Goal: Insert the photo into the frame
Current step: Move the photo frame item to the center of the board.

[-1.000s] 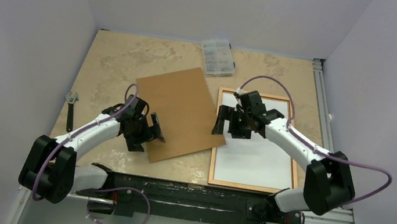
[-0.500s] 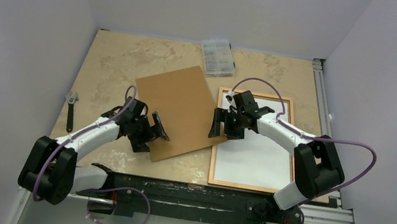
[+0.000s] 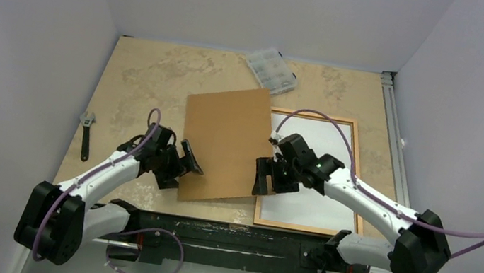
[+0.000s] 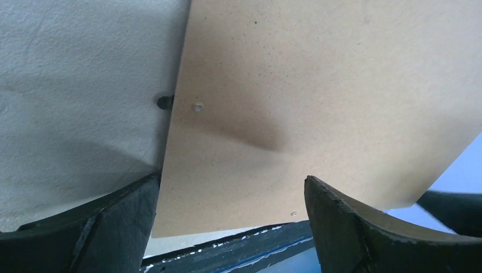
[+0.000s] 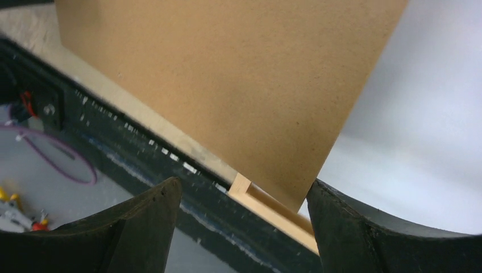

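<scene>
Brown board, one; one frame, one photo, one wrench.

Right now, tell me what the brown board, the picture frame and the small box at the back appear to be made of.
Brown board: probably hardboard or fibreboard, matte, with fine dark specks and no grain. Frame: looks like wood, with orange-brown satin rails and a paler inner step. Box: seemingly clear plastic, since its compartments show through.
</scene>
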Motion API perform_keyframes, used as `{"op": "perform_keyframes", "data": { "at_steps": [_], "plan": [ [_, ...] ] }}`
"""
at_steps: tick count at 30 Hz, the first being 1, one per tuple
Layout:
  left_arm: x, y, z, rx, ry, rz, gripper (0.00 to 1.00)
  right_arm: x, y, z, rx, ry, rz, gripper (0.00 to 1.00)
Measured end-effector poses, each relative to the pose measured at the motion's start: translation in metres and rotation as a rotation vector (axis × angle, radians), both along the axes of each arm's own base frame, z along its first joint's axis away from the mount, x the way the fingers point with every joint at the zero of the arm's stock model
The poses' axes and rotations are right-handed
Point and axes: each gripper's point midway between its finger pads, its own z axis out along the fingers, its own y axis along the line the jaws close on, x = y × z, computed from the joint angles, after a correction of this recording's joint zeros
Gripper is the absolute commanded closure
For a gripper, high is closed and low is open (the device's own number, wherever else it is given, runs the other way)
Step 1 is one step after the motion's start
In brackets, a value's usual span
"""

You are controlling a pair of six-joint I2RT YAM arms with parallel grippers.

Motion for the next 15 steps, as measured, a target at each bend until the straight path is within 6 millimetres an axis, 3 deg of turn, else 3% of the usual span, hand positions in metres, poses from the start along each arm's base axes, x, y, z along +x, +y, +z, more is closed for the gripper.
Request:
{"op": "perform_keyframes", "data": {
  "at_steps": [6,10,15],
  "plan": [
    [-0.004,0.004,0.000,0.016,-0.005,0.008,0.04,-0.055,-0.006,-0.005,0.063,0.100,0.052,0.08],
    [-0.008,0.007,-0.001,0.031,0.005,0.012,0.03,-0.061,-0.011,-0.011,0.047,0.117,0.052,0.02],
    [-0.017,0.017,-0.002,0.079,0.028,0.028,0.03,-0.052,-0.017,-0.014,0.003,0.098,0.025,0.02]
  ]
}}
